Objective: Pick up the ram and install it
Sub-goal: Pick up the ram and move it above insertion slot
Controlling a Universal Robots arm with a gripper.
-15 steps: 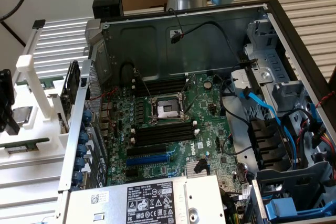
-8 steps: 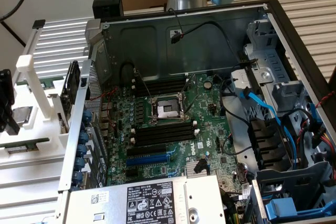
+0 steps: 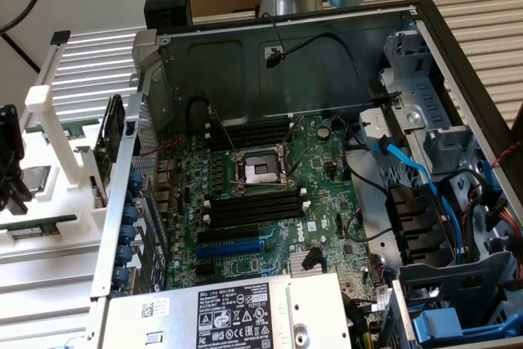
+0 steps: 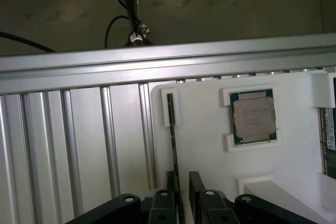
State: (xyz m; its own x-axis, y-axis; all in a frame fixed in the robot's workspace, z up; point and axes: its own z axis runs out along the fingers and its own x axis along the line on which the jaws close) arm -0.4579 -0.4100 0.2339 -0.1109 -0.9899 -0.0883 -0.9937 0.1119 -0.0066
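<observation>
The ram (image 4: 171,129) is a thin dark-green stick standing on edge in a clip of the white parts rack (image 4: 205,145). My gripper (image 4: 184,184) hangs right over its near end. The two black fingers (image 4: 197,184) stand apart with a white gap between them. The stick runs into that gap close along one finger, and the jaws are not closed on it. In the exterior view my gripper (image 3: 11,177) is at the far left, over the white rack (image 3: 49,120). The motherboard's black memory slots (image 3: 253,206) lie in the open computer case.
A square silver processor chip (image 4: 253,116) sits in its own pocket of the rack. Another green stick (image 4: 328,140) lies at the rack's edge. A dark expansion card (image 3: 110,132) stands upright by the case wall. Cables and drive bays (image 3: 441,202) crowd the case's right side.
</observation>
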